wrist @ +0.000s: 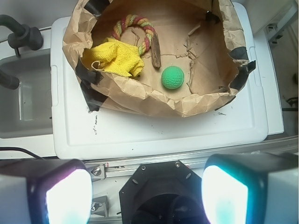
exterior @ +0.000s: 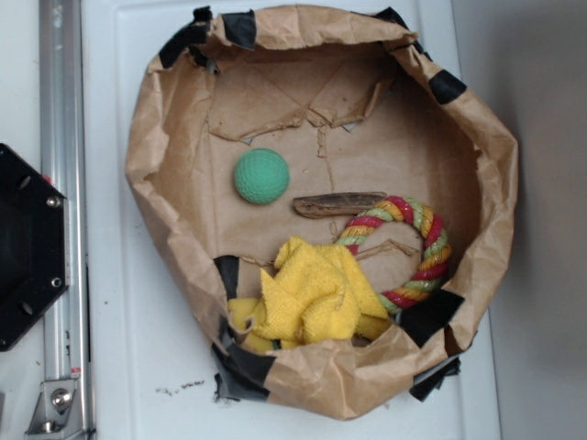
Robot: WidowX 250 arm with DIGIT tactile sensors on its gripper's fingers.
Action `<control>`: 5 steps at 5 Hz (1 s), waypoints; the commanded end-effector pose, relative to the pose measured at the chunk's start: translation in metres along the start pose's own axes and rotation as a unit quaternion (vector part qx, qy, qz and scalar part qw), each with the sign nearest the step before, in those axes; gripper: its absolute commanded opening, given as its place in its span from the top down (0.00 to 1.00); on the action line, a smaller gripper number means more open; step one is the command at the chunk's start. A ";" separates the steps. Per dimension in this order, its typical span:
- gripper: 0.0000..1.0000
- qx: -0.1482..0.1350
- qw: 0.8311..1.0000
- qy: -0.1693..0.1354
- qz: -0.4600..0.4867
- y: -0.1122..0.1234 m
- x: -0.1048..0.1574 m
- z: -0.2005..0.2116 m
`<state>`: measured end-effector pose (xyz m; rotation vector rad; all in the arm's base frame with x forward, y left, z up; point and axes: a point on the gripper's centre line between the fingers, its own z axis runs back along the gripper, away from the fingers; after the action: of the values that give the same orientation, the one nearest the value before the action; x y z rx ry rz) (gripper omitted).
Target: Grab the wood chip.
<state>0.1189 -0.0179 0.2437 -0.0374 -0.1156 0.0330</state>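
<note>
The wood chip is a thin dark brown sliver lying flat on the floor of a brown paper bag, between the green ball and the rope ring. In the wrist view the wood chip lies beside the ball and the ring. My gripper hovers well short of the bag, above the black base, open, with nothing between its glowing fingers. The gripper does not show in the exterior view.
A crumpled yellow cloth fills the bag's near side, touching the ring. Torn paper flaps lie at the bag's far floor. Black tape patches the rim. The bag stands on a white lid; a metal rail and black base are at left.
</note>
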 end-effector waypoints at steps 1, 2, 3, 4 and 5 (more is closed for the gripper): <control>0.00 0.000 1.000 0.000 0.000 0.000 0.000 0.000; 0.00 0.024 1.000 0.008 -0.011 0.016 0.044 -0.055; 0.00 0.029 1.000 -0.001 -0.012 0.023 0.092 -0.090; 0.00 0.033 0.999 0.001 -0.023 0.027 0.122 -0.127; 0.00 0.045 0.998 0.011 -0.043 0.032 0.137 -0.155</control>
<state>0.2633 0.0056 0.0894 0.0543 -0.0362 -0.0723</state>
